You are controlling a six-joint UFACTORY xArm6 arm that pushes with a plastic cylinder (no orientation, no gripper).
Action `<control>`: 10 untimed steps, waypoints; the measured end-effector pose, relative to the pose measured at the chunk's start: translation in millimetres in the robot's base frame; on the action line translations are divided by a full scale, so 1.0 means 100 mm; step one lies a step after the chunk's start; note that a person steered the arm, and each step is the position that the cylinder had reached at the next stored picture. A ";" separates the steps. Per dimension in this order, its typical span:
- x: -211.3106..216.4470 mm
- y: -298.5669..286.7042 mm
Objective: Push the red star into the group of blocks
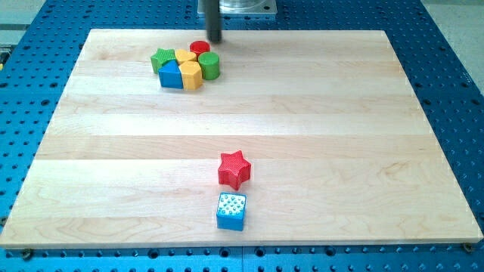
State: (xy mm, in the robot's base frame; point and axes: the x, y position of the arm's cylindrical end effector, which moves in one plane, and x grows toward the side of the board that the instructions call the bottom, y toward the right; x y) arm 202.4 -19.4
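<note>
The red star (pixel 234 169) lies on the wooden board (pixel 113 151) a little below the middle. A blue cube (pixel 231 211) sits just below it, towards the view's bottom. The group of blocks is at the view's top left: a green star (pixel 162 59), a blue block (pixel 172 75), a yellow hexagon (pixel 191 75), a yellow block (pixel 184 56), a red cylinder (pixel 200 47) and a green cylinder (pixel 209 66), all close together. My tip (pixel 215 40) is at the top edge, just right of the red cylinder and far above the red star.
The board rests on a blue perforated table (pixel 446 91). The arm's metal mount (pixel 246 6) shows at the view's top edge above the rod.
</note>
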 end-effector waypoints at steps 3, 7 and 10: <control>3.09 1.25; 2.85 0.20; 3.23 -1.23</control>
State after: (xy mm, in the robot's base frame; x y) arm 525.6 -142.4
